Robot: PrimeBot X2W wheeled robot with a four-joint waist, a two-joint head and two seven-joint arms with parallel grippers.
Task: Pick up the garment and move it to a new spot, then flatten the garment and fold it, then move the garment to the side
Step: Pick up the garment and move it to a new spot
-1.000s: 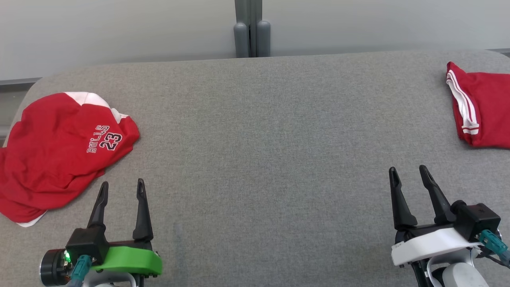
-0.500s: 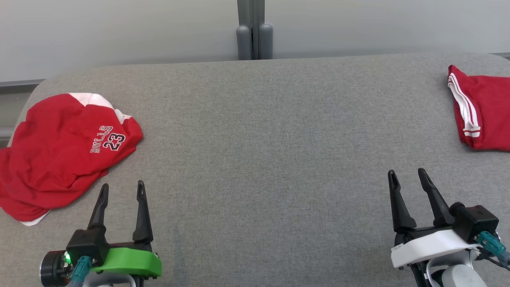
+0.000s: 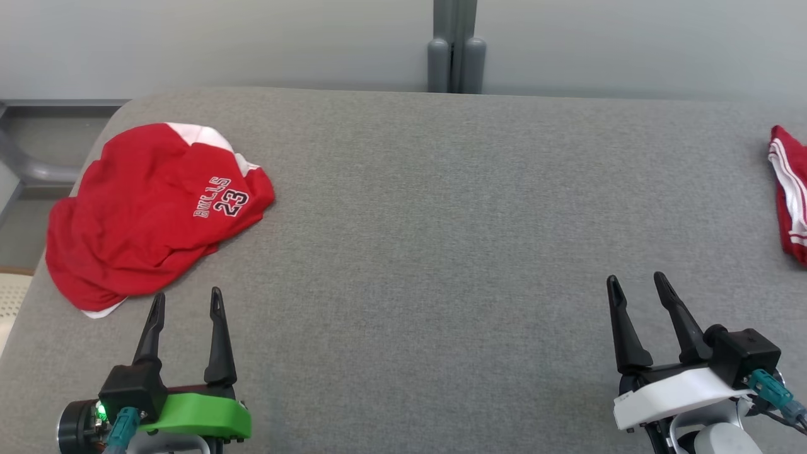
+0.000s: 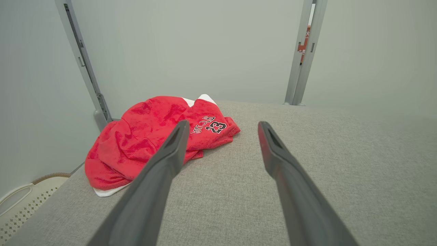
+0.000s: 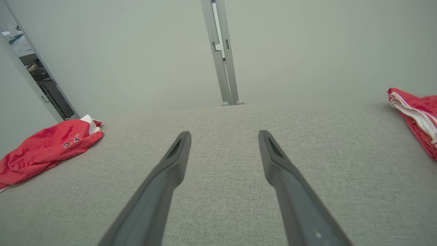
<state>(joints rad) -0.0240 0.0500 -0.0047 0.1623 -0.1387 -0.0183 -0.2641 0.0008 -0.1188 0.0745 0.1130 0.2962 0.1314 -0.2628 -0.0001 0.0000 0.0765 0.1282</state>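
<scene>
A crumpled red garment [image 3: 151, 214] with white trim and "BULLS 23" lettering lies at the table's far left; it also shows in the left wrist view [image 4: 150, 136] and in the right wrist view [image 5: 47, 147]. My left gripper [image 3: 185, 301] hovers open just in front of it, nothing between its fingers. The right gripper [image 3: 633, 282] stands open near the front right, over bare cloth-covered table.
A second red garment [image 3: 788, 208] with white stripes lies folded at the table's right edge [image 5: 416, 116]. The grey table [image 3: 429, 221] ends at a pale wall with a metal post [image 3: 455, 47]. A perforated white basket [image 4: 20, 205] sits below the table's left side.
The head camera has turned to the left, so the whole scene has shifted right in view. Both grippers stay open but have moved a little sideways, and the garments lie unmoved.
</scene>
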